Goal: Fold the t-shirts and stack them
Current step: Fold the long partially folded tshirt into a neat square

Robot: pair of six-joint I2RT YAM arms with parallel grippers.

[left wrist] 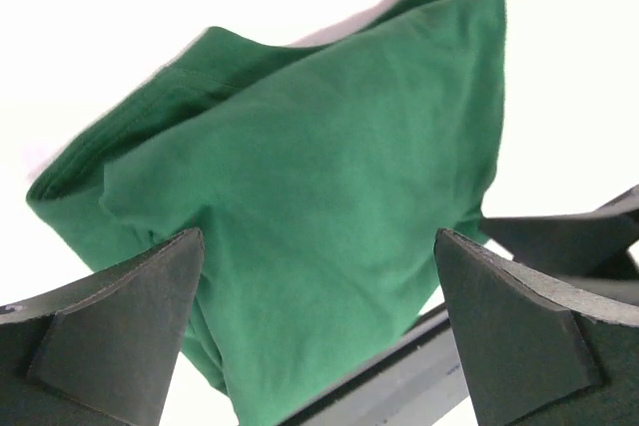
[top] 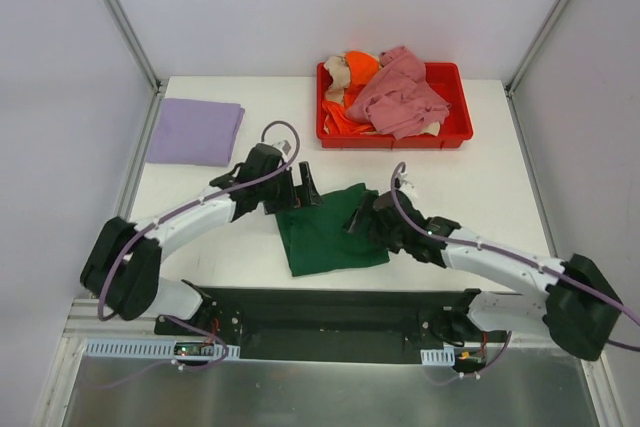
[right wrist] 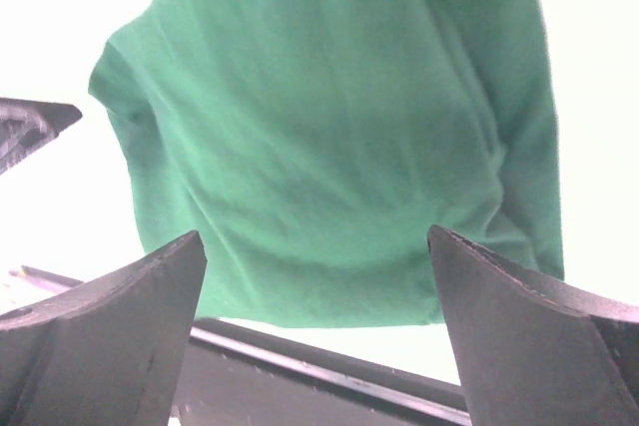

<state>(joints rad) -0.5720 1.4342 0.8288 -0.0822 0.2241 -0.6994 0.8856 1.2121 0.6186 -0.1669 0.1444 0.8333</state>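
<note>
Top external view: the folded green shirt (top: 330, 232) is seen just ahead of and between the left claw (top: 303, 192) and right claw (top: 360, 217), both held apart and empty, and, being soft, light and floppy, is judged best pinched at a folded edge.

Green t-shirt (top: 330, 232), lavender t-shirt (top: 196, 131), red tray (top: 455, 133)
</note>
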